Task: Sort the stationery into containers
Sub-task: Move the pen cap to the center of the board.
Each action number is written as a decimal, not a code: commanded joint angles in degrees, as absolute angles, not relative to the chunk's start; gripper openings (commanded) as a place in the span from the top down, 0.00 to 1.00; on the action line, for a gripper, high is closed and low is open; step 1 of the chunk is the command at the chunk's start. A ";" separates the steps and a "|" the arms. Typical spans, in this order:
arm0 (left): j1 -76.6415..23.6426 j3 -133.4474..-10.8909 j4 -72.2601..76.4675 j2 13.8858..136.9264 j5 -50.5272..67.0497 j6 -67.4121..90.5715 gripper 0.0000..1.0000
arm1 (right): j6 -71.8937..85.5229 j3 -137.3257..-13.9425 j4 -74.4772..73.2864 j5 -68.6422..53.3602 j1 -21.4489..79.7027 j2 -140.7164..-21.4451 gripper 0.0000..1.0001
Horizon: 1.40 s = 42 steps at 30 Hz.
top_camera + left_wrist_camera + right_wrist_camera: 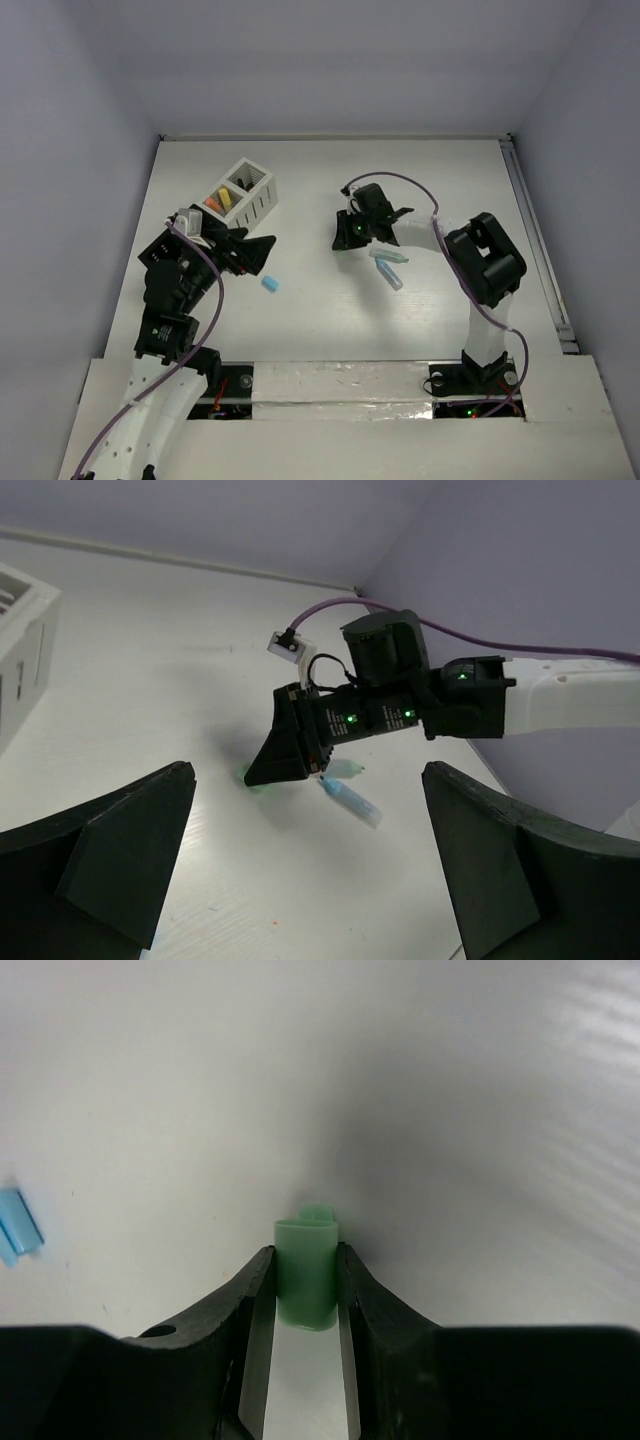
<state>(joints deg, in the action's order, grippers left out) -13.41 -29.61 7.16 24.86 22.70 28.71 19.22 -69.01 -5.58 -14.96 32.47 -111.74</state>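
Right gripper (305, 1285) clamped on a green stationery piece (305, 1265); left gripper (260, 252), jaws spread wide and empty, hovers near a blue piece (270, 284) lying on the desk (330, 320).

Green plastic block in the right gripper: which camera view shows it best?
The right wrist view: the small green plastic block sits centre frame, clamped in the right gripper. In the top external view the gripper covers it. The left wrist view gives only a faint green smudge under that gripper.
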 commanded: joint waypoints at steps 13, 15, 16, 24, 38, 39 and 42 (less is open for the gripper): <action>-13.18 -19.69 23.81 29.44 22.06 37.71 0.13 | 19.78 -58.80 -3.34 -12.04 37.44 -100.82 0.43; -13.18 -20.13 24.43 30.41 21.36 37.62 0.14 | 20.04 -58.36 -3.17 -11.78 37.44 -98.11 0.42; -13.18 -20.13 25.13 30.76 21.10 37.53 0.15 | 20.04 -57.84 -3.08 -11.43 37.44 -97.04 0.40; -17.66 -19.07 30.84 38.84 19.26 38.23 0.22 | 22.49 -51.60 -2.46 2.26 37.44 -83.16 0.52; -31.38 -18.11 38.67 48.77 10.55 35.42 0.22 | 30.85 -39.29 -1.06 5.72 28.13 -78.40 0.27; -31.99 -18.02 39.02 49.04 10.63 35.25 0.22 | 31.37 -38.94 -0.62 5.63 27.60 -78.14 0.27; -32.51 -17.49 40.08 49.75 11.07 35.07 0.22 | 32.25 -38.50 1.04 4.75 26.20 -78.31 0.27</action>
<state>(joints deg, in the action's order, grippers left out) -31.68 -18.15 34.52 49.60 11.46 36.27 30.13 -38.35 -4.47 5.54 27.09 -80.12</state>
